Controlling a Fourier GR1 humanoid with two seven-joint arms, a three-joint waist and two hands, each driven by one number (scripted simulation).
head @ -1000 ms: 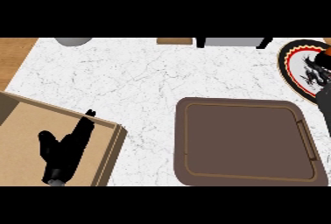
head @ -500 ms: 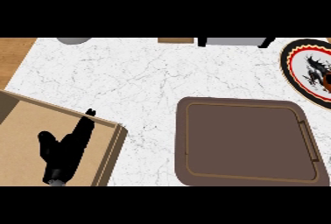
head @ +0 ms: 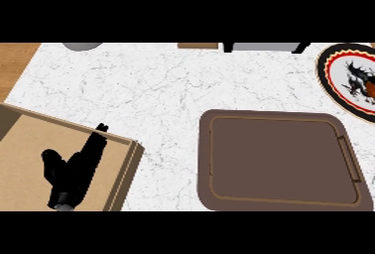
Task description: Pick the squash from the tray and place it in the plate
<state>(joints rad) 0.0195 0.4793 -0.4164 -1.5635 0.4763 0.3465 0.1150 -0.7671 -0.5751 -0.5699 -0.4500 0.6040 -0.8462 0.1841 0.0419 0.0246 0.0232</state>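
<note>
At the lower left of the head view, the left hand lies over a tan open box, its fingers straight and extended toward the upper right, the thumb spread to the left; it holds nothing, and whether it touches the box cannot be told. The right hand does not show. To the right, near the lower edge, the brown tray rests on the white marble counter, well apart from the box; its interior shows only the bare brown floor inside a raised rim. Farther back, at the right edge, the plate is partly cut off by the frame; it has a dark outer band, a red ring, and a dark figure on a pale centre. A small orange-brown patch near the plate's middle, at the very edge of the frame, may be the squash, but its identity, long axis and heading cannot be told. Along the far edge of the counter stand a grey round object, a small wooden item and a grey box.
</note>
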